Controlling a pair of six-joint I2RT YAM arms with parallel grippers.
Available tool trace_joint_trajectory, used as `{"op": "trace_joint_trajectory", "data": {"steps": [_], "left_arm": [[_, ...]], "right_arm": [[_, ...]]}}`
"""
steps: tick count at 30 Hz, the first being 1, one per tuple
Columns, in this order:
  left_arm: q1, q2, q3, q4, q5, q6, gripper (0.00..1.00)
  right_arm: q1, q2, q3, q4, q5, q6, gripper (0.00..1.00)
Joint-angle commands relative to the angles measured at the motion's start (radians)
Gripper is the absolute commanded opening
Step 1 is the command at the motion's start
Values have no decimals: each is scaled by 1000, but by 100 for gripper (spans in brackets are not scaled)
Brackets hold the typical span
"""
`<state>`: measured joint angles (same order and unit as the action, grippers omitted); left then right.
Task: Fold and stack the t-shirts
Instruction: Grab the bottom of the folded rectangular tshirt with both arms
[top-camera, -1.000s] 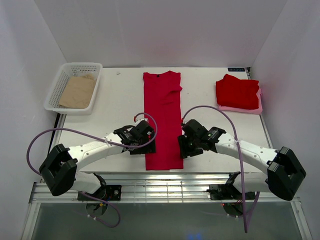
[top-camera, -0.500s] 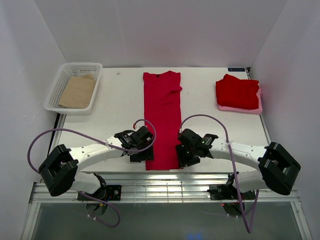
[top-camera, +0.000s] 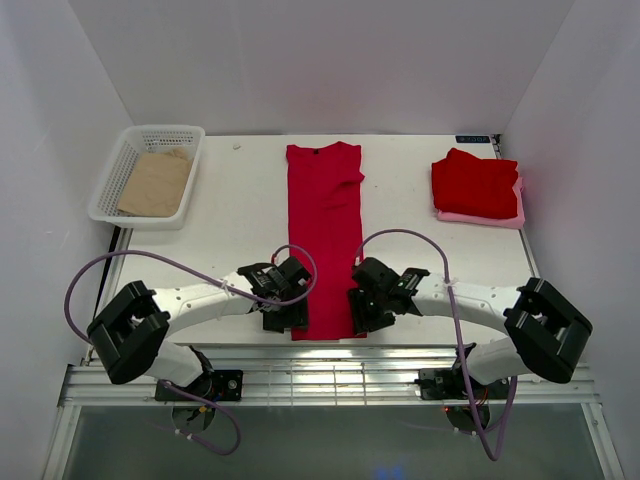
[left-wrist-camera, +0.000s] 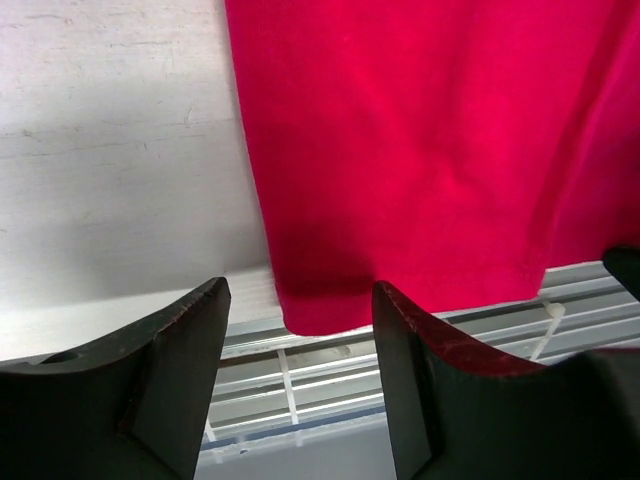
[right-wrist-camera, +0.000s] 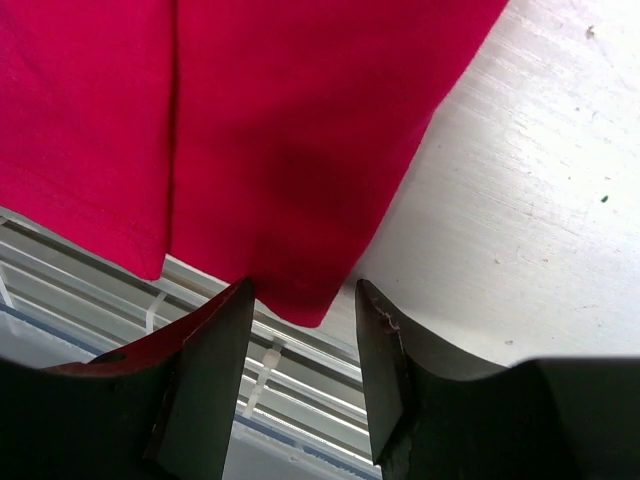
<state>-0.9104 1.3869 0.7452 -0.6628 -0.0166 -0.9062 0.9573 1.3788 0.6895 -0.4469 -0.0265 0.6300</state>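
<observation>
left tool (left-wrist-camera: 300, 292) over white table (left-wrist-camera: 120, 150) edge

In the last second I have drawn both arms back toward the near edge of the desk (top-camera: 225, 215). My left pincer (left-wrist-camera: 300, 290) and right pincer (right-wrist-camera: 305, 288) have slid down the long t-shirt (top-camera: 325, 240) and now straddle its hem corners.
</observation>
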Motion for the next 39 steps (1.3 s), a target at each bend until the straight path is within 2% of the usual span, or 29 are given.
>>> {"op": "trace_joint_trajectory", "data": {"steps": [1,7,11,18,22,23,26,32,37,39], "left_arm": [[-8,23,3,-11,15,1,69],[-18,58,-6,-17,61,0,61],[-22,64,-15,-14,67,-8,55],[-33,81,-29,-3,83,-14,32],[-45,81,-30,-1,89,-16,19],[-47,80,-30,-1,90,-14,12],[-58,72,-21,-11,84,-8,0],[-58,37,109,-92,-15,-19,0],[-44,60,256,-150,-172,-10,0],[-27,76,279,-150,-186,3,0]], "right_arm": [[9,19,7,42,13,10,52],[9,42,-10,60,8,8,48],[12,39,-27,62,0,16,35],[23,22,-48,54,-12,23,13],[41,12,-45,30,-15,20,10],[50,9,-44,22,-15,20,8],[61,-10,-39,1,-33,17,8],[64,-35,77,-87,20,16,8],[61,22,205,-148,140,-10,8],[57,64,260,-174,184,-32,8]]}}
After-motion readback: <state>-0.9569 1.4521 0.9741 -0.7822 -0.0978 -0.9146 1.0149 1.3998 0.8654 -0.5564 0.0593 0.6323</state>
